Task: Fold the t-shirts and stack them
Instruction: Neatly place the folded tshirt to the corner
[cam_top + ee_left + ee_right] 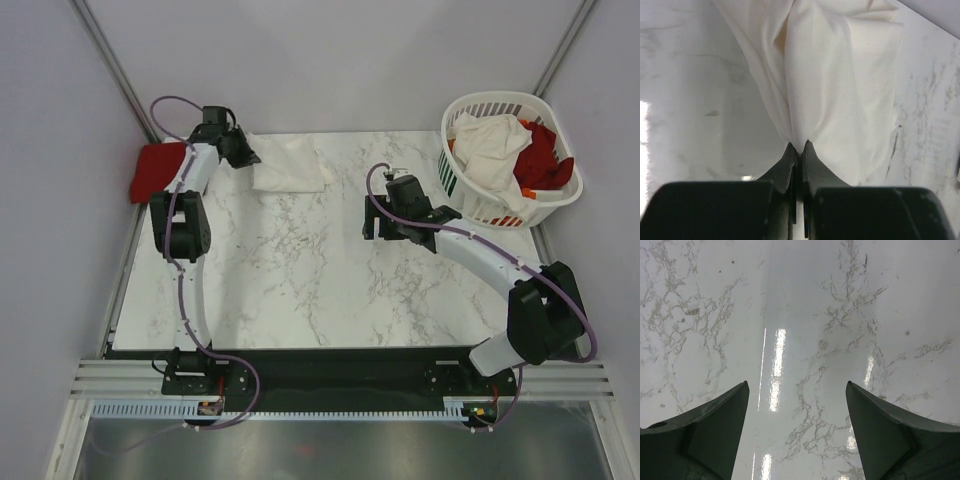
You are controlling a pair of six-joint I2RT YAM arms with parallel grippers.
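A folded cream-white t-shirt (292,163) lies at the far left of the marble table; the left wrist view shows its cloth (840,75) bunched into folds. My left gripper (243,154) is shut on its left edge, pinching the cloth (798,144). A folded red t-shirt (158,170) lies at the table's far left edge, beside the left arm. My right gripper (384,226) hangs open and empty above bare marble (797,385) right of centre. More cream-white (492,148) and red (543,150) t-shirts lie crumpled in the basket.
A white slatted laundry basket (452,175) stands at the far right corner of the table. Grey walls close in the left, back and right. The arm bases and a black strip run along the near edge.
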